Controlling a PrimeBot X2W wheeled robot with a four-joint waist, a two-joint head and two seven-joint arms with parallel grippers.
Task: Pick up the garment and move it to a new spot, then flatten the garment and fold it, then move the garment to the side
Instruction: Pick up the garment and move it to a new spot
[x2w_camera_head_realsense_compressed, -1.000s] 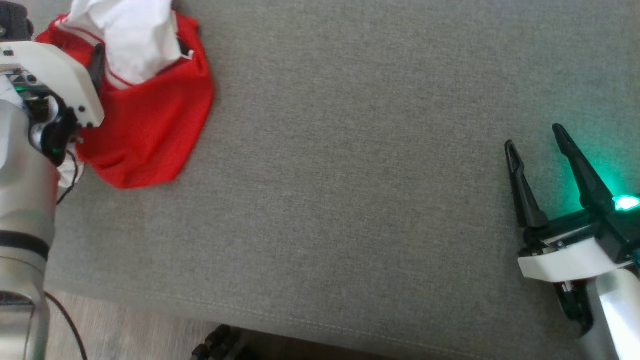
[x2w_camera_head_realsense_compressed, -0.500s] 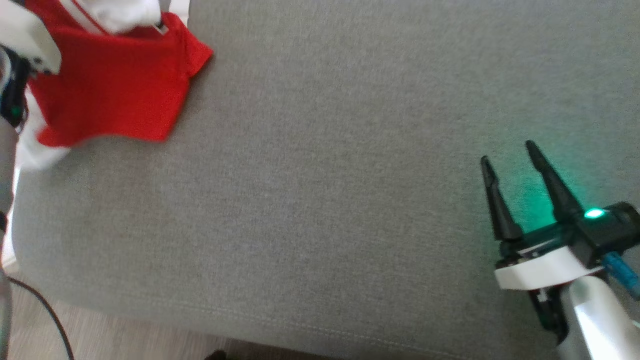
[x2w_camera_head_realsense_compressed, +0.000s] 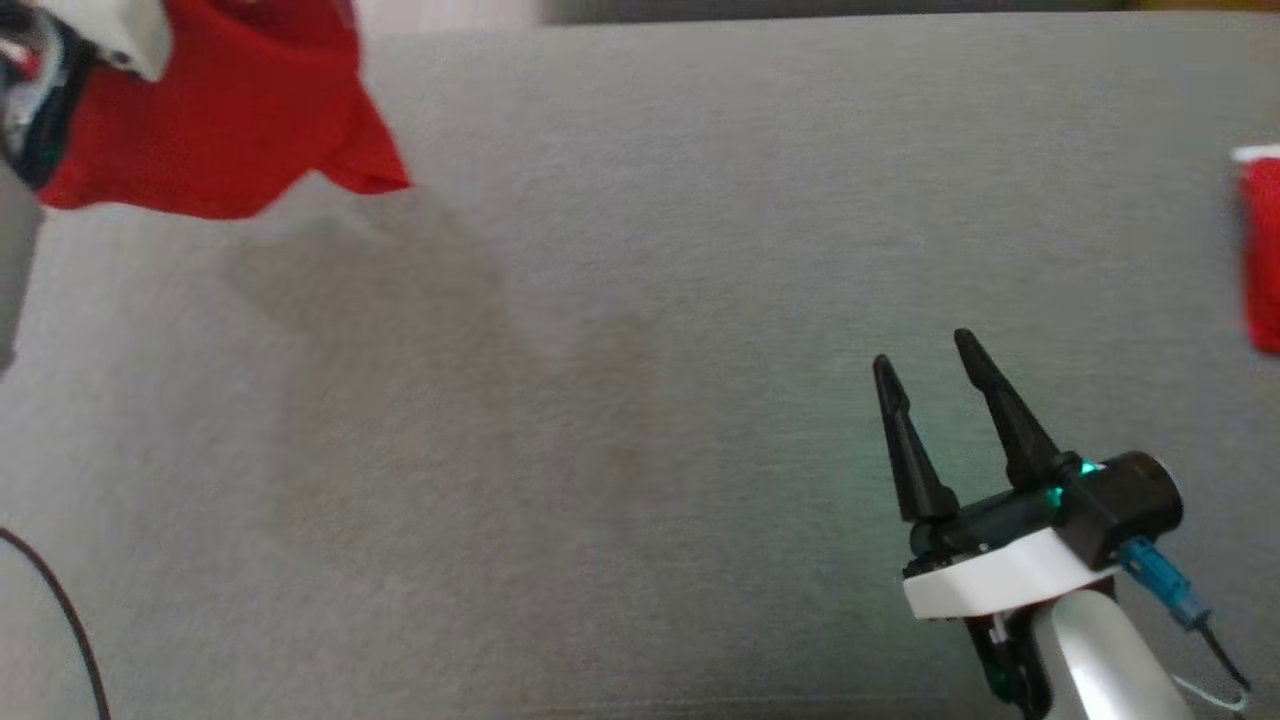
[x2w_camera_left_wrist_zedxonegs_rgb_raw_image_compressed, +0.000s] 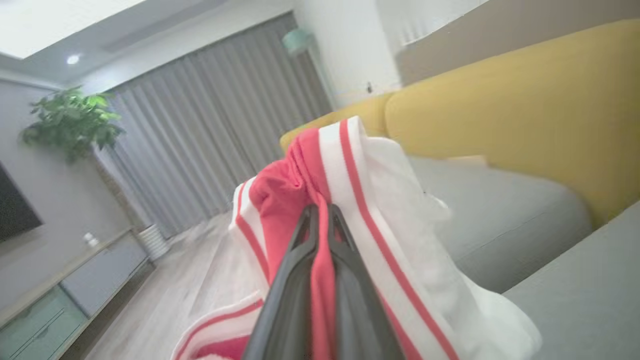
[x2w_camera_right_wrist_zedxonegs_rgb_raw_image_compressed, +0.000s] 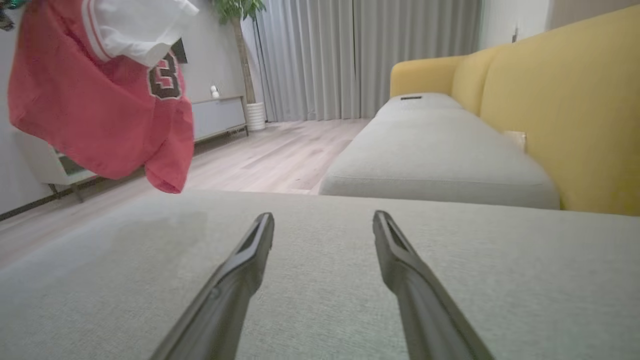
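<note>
The garment (x2w_camera_head_realsense_compressed: 220, 130), a red jersey with white sleeves and striped trim, hangs at the top left of the head view, lifted off the grey cushion (x2w_camera_head_realsense_compressed: 640, 300) with its shadow below. In the left wrist view my left gripper (x2w_camera_left_wrist_zedxonegs_rgb_raw_image_compressed: 321, 209) is shut on a bunched fold of the garment (x2w_camera_left_wrist_zedxonegs_rgb_raw_image_compressed: 295, 200). The right wrist view has the garment (x2w_camera_right_wrist_zedxonegs_rgb_raw_image_compressed: 100, 105) dangling at the upper left, a dark number on it. My right gripper (x2w_camera_head_realsense_compressed: 925, 352) hovers open over the cushion at the lower right, far from the garment, nothing between its fingers (x2w_camera_right_wrist_zedxonegs_rgb_raw_image_compressed: 250, 260).
A red and white thing (x2w_camera_head_realsense_compressed: 1262, 250) lies at the cushion's right edge. A yellow sofa back (x2w_camera_right_wrist_zedxonegs_rgb_raw_image_compressed: 550, 100) and a second grey seat (x2w_camera_right_wrist_zedxonegs_rgb_raw_image_compressed: 440, 150) lie beyond. A black cable (x2w_camera_head_realsense_compressed: 60, 620) runs at the lower left.
My left gripper has shut on the garment and raised it off the cushion, where it lay crumpled. The head camera has shifted, so the right gripper sits further left in view.
</note>
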